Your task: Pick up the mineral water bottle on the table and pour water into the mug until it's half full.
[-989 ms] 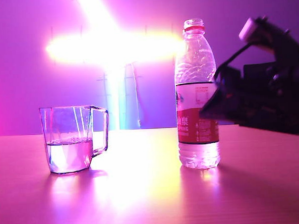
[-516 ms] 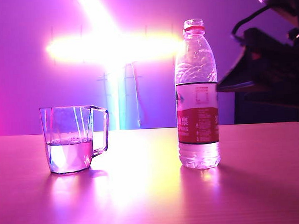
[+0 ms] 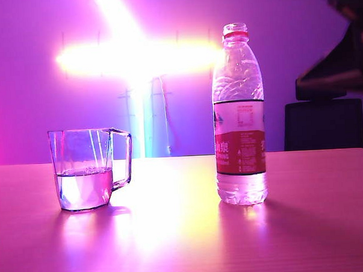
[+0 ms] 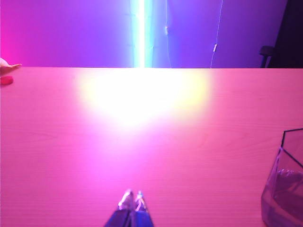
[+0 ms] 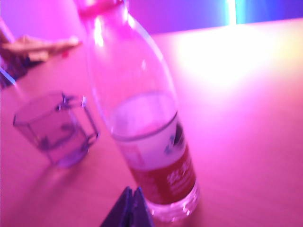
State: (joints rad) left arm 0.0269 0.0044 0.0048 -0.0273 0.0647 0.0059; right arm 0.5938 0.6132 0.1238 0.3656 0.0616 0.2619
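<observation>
The mineral water bottle (image 3: 239,115) stands upright and capless on the table (image 3: 173,233), right of centre. The clear mug (image 3: 86,170) stands to its left, water reaching about halfway up. My right arm (image 3: 341,69) is a blurred dark mass high at the right, well clear of the bottle. In the right wrist view my right gripper (image 5: 133,188) is shut and empty, above the table, beside the foot of the bottle (image 5: 142,118), with the mug (image 5: 54,127) beyond. My left gripper (image 4: 133,192) is shut and empty over bare table, with the mug (image 4: 286,189) off to one side.
A dark chair back (image 3: 322,124) stands behind the table at the right. A small red cap (image 4: 5,80) lies near the far table edge in the left wrist view. Bright light strips glare on the back wall (image 3: 136,53) and reflect off the tabletop.
My right arm has lifted from beside the bottle's label and pulled back up to the upper right. The bottle and the mug have stayed in place.
</observation>
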